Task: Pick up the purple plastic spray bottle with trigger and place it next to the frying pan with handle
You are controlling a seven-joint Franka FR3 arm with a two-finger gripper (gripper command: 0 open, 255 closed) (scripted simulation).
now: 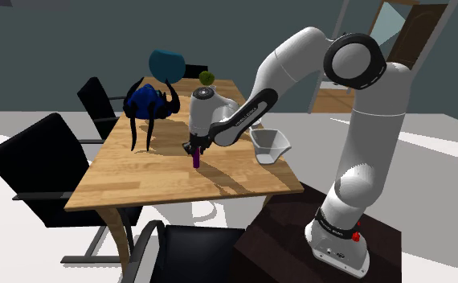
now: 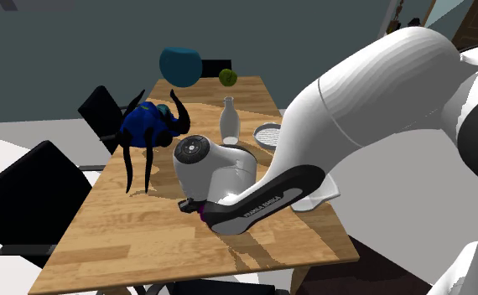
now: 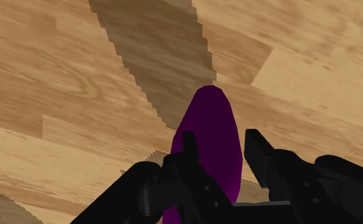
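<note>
In the shoulder view, the purple spray bottle (image 1: pixel 196 160) is largely hidden by the gripper (image 1: pixel 194 149) above it. Only its lower part is seen, upright, near the near end of the wooden counter (image 1: pixel 139 181). Whether its foot touches the wood cannot be told, and its trigger cannot be made out. Beyond it are seen a blue object on black legs (image 1: pixel 145 102), a teal round vessel (image 1: pixel 166 63) and a green ball (image 1: pixel 206 77). A white spouted cup (image 1: pixel 269 145) stands to the view's right of the bottle, and black chairs (image 1: pixel 42 165) are set around the counter. Part of the far counter is covered by the white arm (image 1: pixel 356 145). In the second exterior view, the bottle is reduced to a purple sliver under the forearm. The forearm also cuts off a pale round pan (image 2: pixel 267 131), well apart from the bottle, with a white bottle (image 2: pixel 228 120) just beside the pan. In the wrist view, the jaws are seen drawn in narrow against the purple body, one on each side, over bare wood crossed by shadow.
</note>
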